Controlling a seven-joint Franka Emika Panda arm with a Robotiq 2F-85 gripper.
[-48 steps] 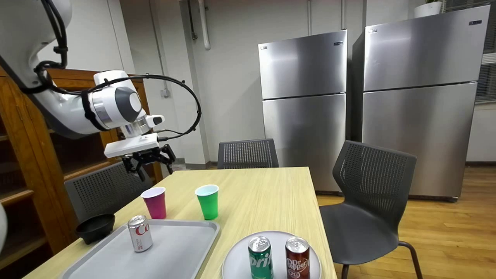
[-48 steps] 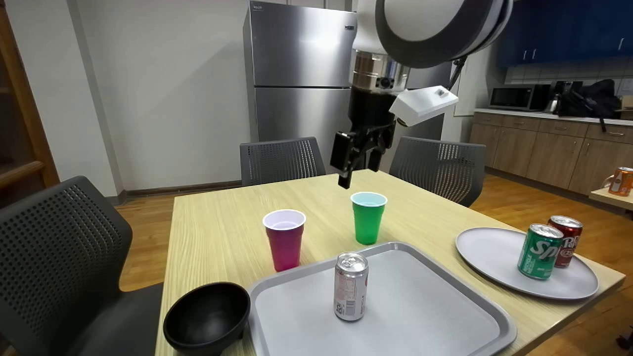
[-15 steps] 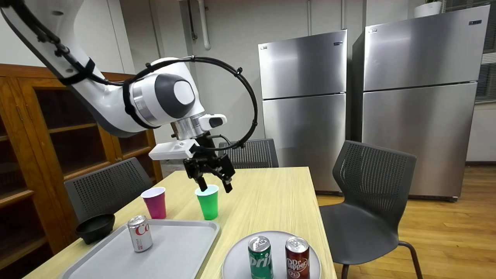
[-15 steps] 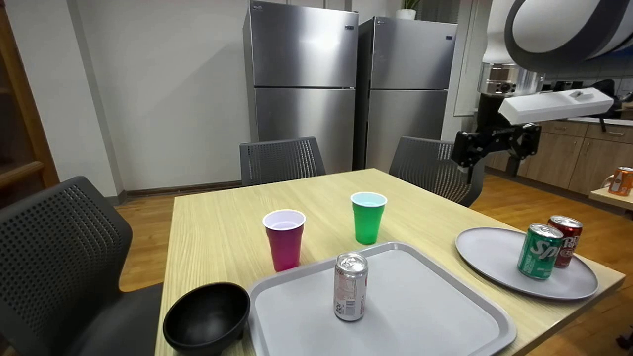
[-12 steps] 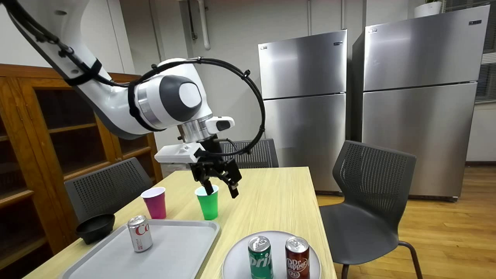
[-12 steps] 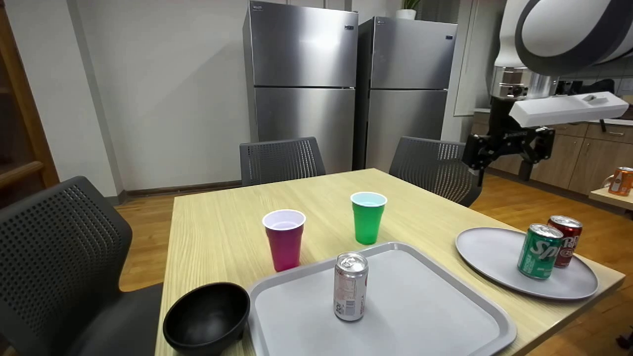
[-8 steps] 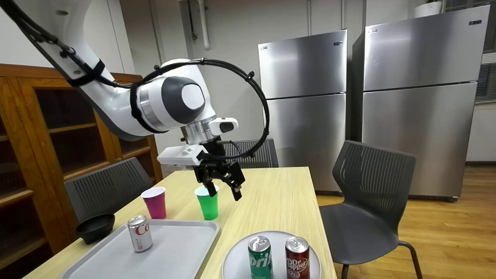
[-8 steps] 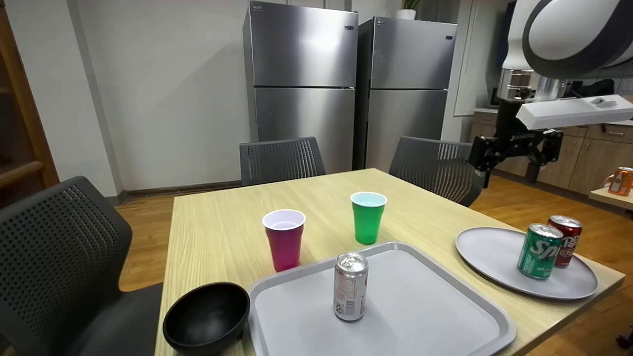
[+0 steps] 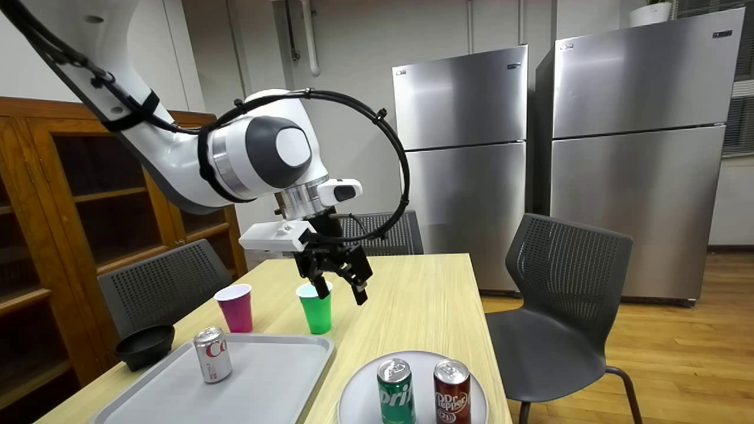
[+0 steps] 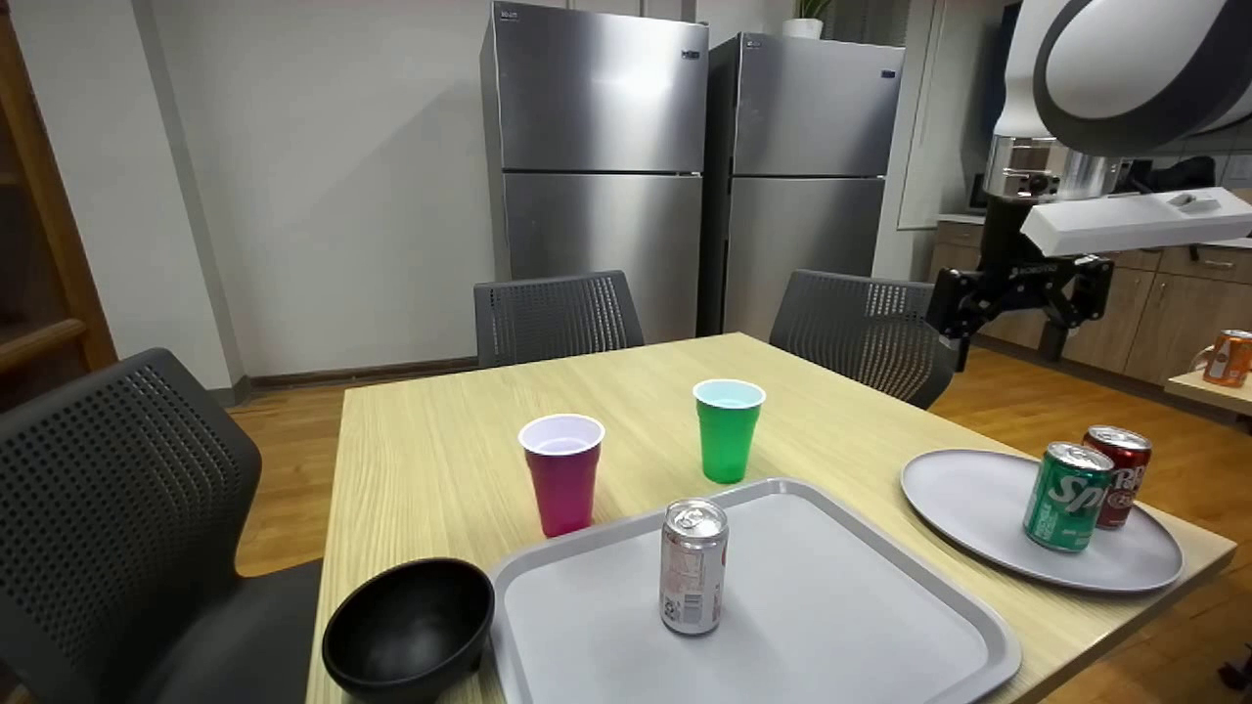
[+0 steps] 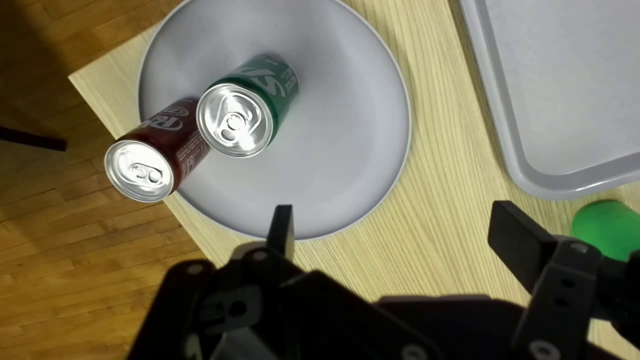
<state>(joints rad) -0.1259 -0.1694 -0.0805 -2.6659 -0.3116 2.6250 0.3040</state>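
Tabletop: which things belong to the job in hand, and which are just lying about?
Probably in play:
plate, just ahead of the open, empty claw in the wrist view
Sprite can and Dr Pepper can on it

Probably just lying about:
tray
silver can on it
green cup
purple cup
black bowl

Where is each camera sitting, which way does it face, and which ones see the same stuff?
An exterior view: beside the plate and tray, facing two fridges; the arm, at left, and open claw show.
An exterior view: close to the black bowl, also facing the fridges; the arm's end and claw show at right.
Wrist view: mounted on the arm, looking down at cans on the plate; claw fingers show below.
Both exterior views share the table, cups, fridges and claw.
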